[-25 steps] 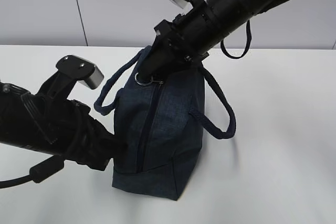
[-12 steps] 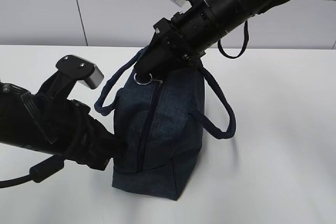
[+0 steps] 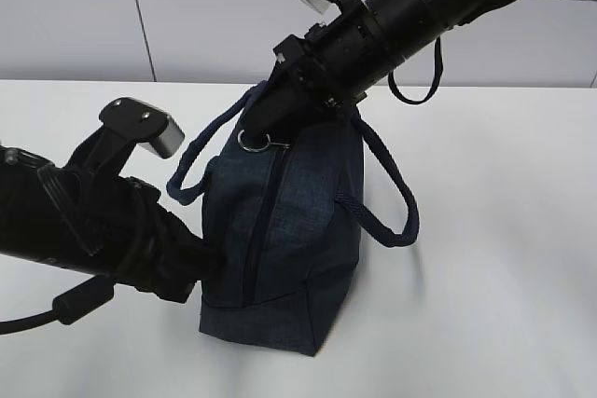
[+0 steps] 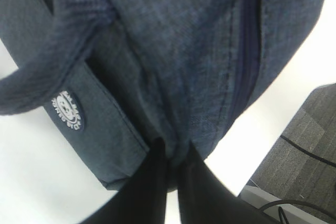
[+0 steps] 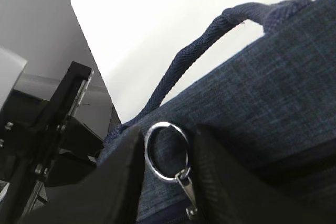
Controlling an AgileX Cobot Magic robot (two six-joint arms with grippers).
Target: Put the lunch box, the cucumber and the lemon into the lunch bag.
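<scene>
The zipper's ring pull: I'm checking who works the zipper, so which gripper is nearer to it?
Right. The right gripper has its fingers on either side of the ring pull at the lunch bag's top. The left gripper is shut, pinching the fabric at the bag's lower end.

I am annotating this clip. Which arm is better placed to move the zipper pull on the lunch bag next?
The right arm, most likely. The right gripper has its fingers on either side of the metal ring pull at the top of the lunch bag. The left gripper is shut on bag fabric low down, holding it steady.
</scene>
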